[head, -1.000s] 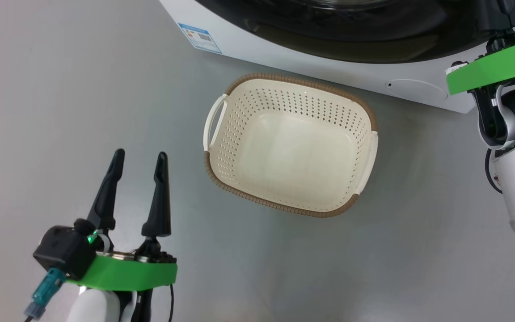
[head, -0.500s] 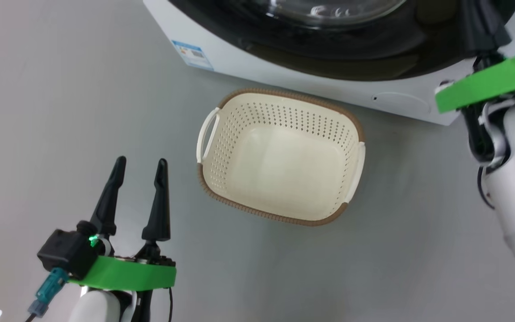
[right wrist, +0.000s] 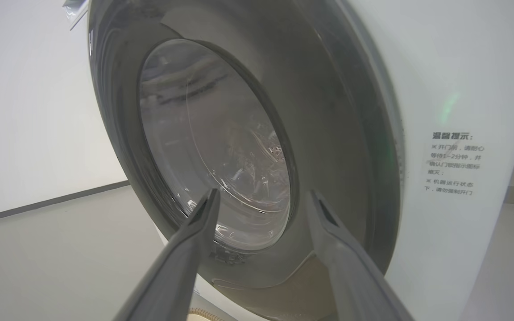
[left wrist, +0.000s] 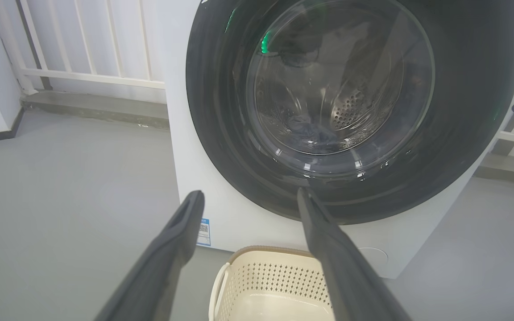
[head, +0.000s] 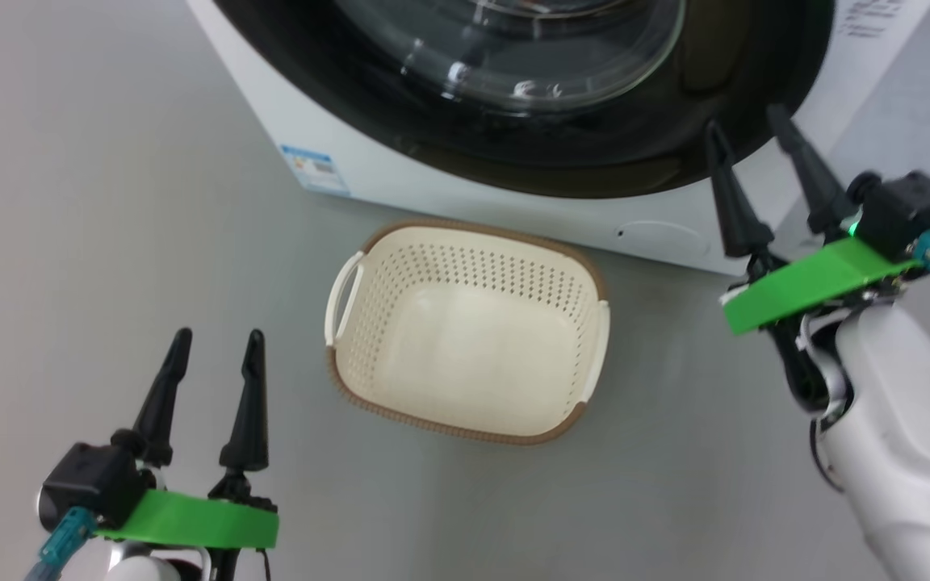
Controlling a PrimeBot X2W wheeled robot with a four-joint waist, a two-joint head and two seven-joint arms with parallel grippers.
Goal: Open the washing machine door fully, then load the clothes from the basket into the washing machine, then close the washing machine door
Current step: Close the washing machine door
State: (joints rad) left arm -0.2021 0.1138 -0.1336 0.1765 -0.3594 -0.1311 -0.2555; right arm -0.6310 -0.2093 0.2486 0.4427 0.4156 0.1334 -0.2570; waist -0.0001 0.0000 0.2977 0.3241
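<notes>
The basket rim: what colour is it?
Brown, woven-look, on a cream basket; the head view shows it best.

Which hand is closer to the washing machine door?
The right hand: open, it is raised right by the black rim of the door. The left hand, also open, hangs low beside the basket, well away from it.

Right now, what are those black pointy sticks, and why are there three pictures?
Those sticks are the fingers of a robot's two claws. One picture looks down from its head: the left claw and right claw are both open, holding nothing. The other two come from cameras on its wrists, peeking between each claw's fingers. On the grey floor stands a cream basket, its bare bottom showing, in front of a white washing machine. The round black door with its glass middle looks shut.
</notes>
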